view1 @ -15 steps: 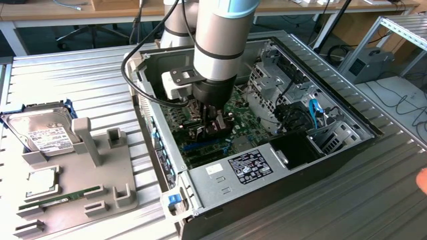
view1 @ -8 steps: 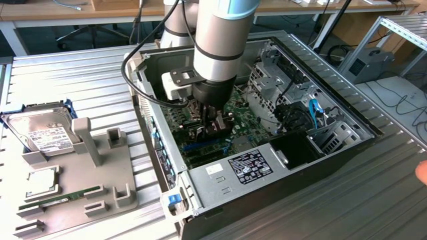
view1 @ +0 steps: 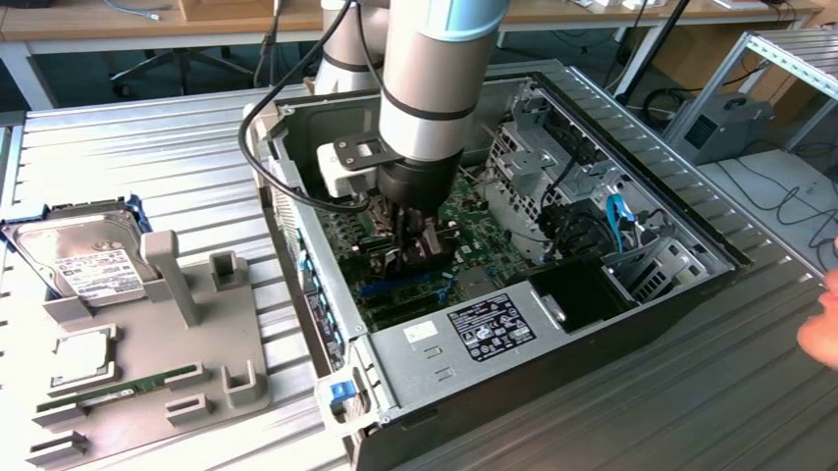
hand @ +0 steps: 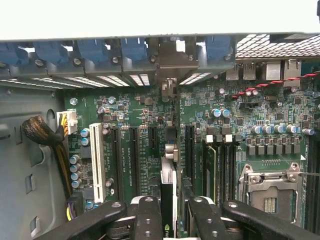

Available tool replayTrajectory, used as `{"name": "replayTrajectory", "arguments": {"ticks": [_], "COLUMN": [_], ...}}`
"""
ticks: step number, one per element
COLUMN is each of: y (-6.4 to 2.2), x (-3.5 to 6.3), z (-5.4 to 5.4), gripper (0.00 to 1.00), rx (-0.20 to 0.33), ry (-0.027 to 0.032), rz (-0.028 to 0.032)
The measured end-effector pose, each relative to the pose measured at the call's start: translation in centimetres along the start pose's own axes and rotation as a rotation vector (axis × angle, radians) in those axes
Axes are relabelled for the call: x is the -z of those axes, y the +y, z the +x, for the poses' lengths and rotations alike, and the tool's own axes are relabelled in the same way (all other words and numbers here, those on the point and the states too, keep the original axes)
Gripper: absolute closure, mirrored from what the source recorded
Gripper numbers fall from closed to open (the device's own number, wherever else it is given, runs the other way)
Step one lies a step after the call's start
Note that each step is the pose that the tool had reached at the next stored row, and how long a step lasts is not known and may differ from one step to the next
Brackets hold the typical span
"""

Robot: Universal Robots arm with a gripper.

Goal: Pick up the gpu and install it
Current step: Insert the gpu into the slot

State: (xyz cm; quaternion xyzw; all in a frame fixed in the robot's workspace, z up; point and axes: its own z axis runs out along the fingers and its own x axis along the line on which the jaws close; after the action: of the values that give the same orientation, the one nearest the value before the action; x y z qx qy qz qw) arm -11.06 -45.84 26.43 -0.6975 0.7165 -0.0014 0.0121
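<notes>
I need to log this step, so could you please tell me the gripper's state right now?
Gripper: shut on the gpu, holding it edge-on over the motherboard slots inside the case.

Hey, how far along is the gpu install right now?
Done: the gpu is picked up and carried inside the open computer case. In hand: the gripper grips it edge-on between its fingers, above the motherboard expansion slots. Left: it does not look seated in a slot yet.
</notes>
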Motion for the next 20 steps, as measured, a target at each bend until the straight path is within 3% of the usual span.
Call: {"name": "replayTrajectory", "arguments": {"ticks": [4,5,7,20], "y": [0.01,0.01,0.01,0.02], "x": [-0.13,-0.23,-0.35,-0.94], "z": [-0.08,-0.08,-0.08,-0.08], "gripper": [0.74,0.74,0.74,0.74], "rx": [0.002,0.003,0.003,0.002], "ry": [-0.0049,-0.0095,-0.0123,-0.0149], "rz": [-0.0001,-0.0002,-0.0003,-0.0002]}}
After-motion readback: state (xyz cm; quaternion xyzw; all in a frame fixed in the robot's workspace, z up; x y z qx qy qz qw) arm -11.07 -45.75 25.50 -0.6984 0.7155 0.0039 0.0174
